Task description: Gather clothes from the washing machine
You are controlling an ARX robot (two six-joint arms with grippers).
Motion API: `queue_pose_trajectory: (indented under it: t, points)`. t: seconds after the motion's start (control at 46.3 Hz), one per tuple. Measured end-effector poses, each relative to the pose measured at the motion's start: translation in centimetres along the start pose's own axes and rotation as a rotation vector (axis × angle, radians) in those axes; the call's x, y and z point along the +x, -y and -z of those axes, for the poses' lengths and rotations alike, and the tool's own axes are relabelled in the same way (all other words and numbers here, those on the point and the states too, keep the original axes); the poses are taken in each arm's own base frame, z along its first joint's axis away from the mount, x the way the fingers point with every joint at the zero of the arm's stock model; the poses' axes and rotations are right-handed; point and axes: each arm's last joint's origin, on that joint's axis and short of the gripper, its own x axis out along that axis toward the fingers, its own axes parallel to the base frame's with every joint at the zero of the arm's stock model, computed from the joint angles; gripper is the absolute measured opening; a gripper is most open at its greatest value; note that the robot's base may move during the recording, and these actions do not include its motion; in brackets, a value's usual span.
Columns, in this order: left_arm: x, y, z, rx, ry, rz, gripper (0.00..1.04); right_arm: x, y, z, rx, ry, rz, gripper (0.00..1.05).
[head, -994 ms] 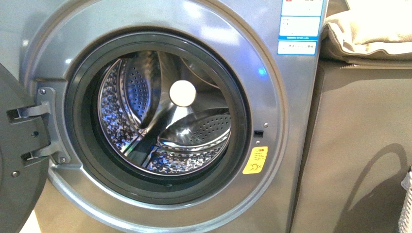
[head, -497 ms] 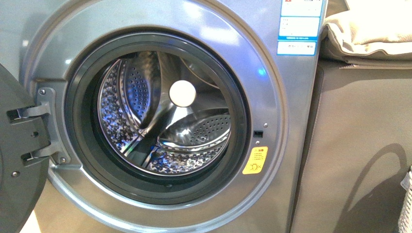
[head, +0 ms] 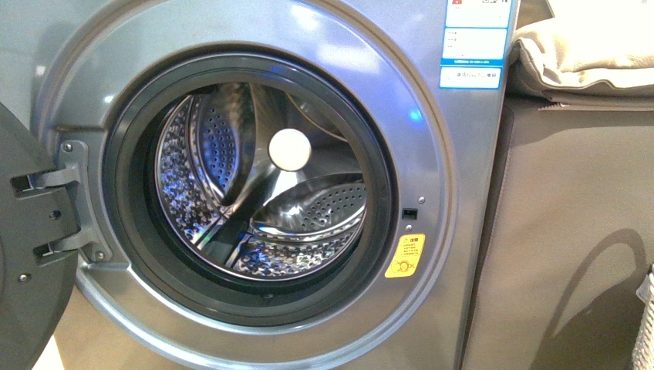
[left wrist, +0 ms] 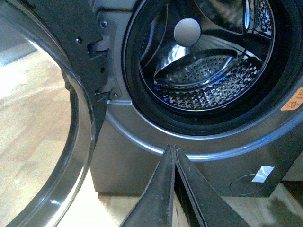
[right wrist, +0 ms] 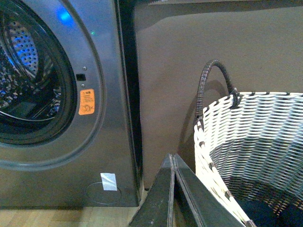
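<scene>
grey metallic front-loading washing machine (head: 463, 193), drum seen bare; dark navy garment (right wrist: 265, 215) glimpsed in woven white-grey basket (right wrist: 255, 137), beside right tool (right wrist: 173, 158); both tools, left tool (left wrist: 175, 150) included, pressed together.

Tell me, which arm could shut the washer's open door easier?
Probably left. The open door stands right beside the shut left fingers, while the right fingers point past the washing machine toward the woven basket.

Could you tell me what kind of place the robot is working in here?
Probably a home laundry corner: a front-loading washing machine with its door swung open, a woven basket beside it, and a wooden floor.
</scene>
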Motion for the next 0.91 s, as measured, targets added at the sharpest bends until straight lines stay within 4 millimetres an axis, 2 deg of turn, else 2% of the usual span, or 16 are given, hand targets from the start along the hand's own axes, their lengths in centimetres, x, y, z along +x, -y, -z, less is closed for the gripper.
queue_pose_trajectory:
  t: [0.173,0.259,0.691,0.734,0.907]
  points:
    - [-0.3,0.0,0.8,0.000,0.006,-0.001,0.04,0.0,0.0,0.0,0.000,0.000,0.000,0.02]
    - [-1.2,0.0,1.3,0.000,-0.019,0.000,0.04,0.0,0.0,0.0,0.000,0.000,0.000,0.02]
    - [-1.4,0.0,1.1,0.000,0.005,0.000,0.04,0.0,0.0,0.0,0.000,0.000,0.000,0.02]
    - [-1.4,0.0,1.1,0.000,0.005,0.000,0.09,0.0,0.0,0.0,-0.002,0.000,0.000,0.04]
    - [-1.4,0.0,1.1,0.000,0.005,0.000,0.37,0.0,0.0,0.0,-0.001,0.000,0.000,0.31]
